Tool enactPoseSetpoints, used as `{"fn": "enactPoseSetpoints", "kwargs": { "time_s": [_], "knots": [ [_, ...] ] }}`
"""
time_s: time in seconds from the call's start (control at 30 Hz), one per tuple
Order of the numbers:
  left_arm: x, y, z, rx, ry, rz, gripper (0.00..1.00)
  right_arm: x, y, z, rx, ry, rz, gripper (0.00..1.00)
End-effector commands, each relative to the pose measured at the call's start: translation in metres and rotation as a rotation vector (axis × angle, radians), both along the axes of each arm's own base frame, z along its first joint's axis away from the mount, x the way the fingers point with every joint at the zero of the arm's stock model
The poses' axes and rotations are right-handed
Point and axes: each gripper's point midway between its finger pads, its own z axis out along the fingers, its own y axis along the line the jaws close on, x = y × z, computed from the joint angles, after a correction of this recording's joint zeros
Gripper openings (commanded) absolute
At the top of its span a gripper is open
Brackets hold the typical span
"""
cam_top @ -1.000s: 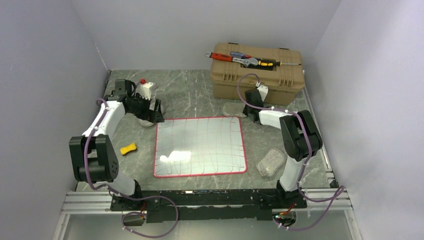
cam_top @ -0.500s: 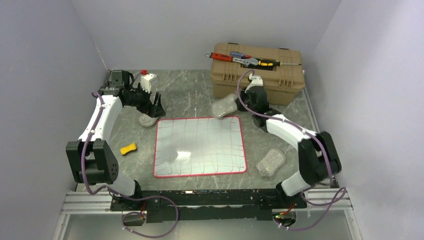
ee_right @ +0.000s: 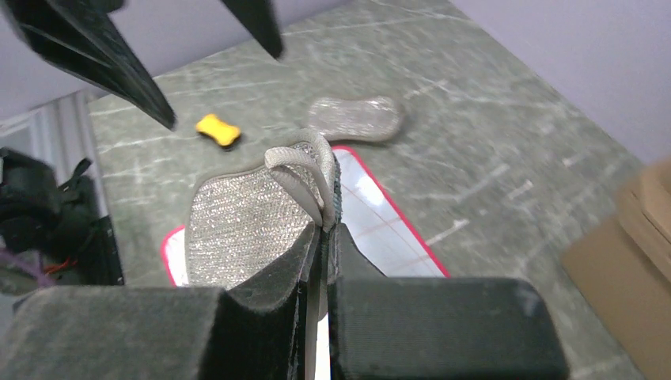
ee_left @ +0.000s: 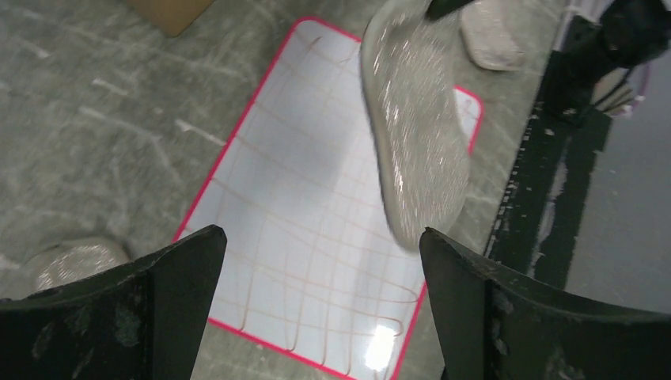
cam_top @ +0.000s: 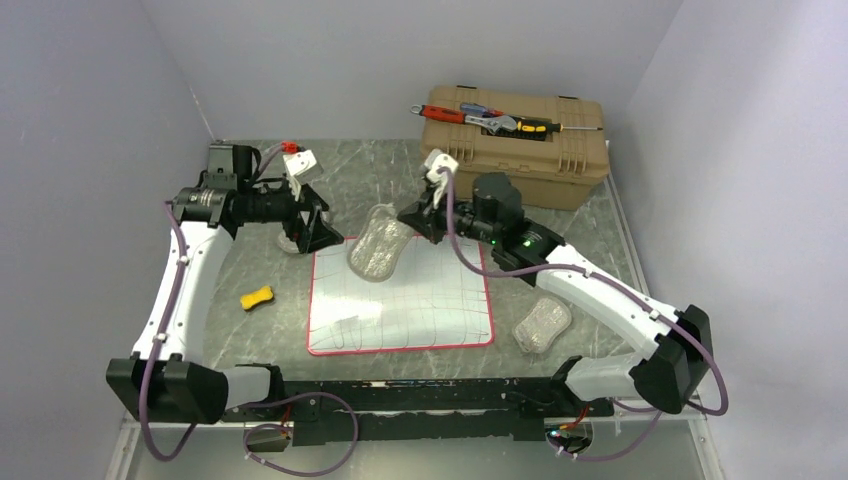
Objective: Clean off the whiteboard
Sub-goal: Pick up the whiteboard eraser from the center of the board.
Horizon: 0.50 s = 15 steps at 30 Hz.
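Whiteboard (cam_top: 400, 295), criss-crossed with pen lines, flat on table (cam_top: 400, 180), near side of tan toolbox (cam_top: 515, 145). Right fingers (ee_right: 277, 273) clamped on strap of grey pad (cam_top: 378, 245), left of toolbox; left fingers (ee_left: 170, 273) wide apart. Seemingly carrying step; next, left fingers closing on pad in mid-air.

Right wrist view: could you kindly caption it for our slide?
The right fingers pinch the strap of a glittery grey pad over the red-rimmed whiteboard.

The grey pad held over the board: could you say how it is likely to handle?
Probably light: the pad hangs from a thin strap pinched by the right gripper. Likely soft, so it may swing or flex when pressed on the whiteboard.
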Motion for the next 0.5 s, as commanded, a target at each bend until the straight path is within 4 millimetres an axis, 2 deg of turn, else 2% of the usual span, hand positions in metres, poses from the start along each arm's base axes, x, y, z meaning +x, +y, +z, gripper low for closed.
{"fn": "enactPoseSetpoints", "kwargs": {
  "time_s": [0.0,0.07,0.17,0.27,0.4,0.47],
  "knots": [
    [-0.035,-0.023,0.011,-0.111,0.042,-0.114,0.99,-0.022,0.029,0.022,-0.048,-0.110,0.122,0.02],
    [-0.047,-0.028,0.010,-0.125,0.069,-0.145,0.99,-0.026,0.037,0.027,-0.042,-0.129,0.135,0.02],
    [-0.052,-0.031,0.002,-0.133,0.094,-0.153,1.00,-0.034,0.048,0.037,-0.018,-0.158,0.160,0.02],
    [-0.056,-0.034,0.001,-0.150,0.112,-0.169,0.89,-0.039,0.055,0.042,-0.008,-0.176,0.171,0.02],
    [-0.059,-0.042,0.004,-0.186,0.154,-0.220,0.65,-0.043,0.064,0.051,0.044,-0.182,0.177,0.03],
    [-0.058,-0.043,0.003,-0.192,0.166,-0.242,0.41,-0.043,0.067,0.056,0.091,-0.168,0.169,0.03]
  ]
}}
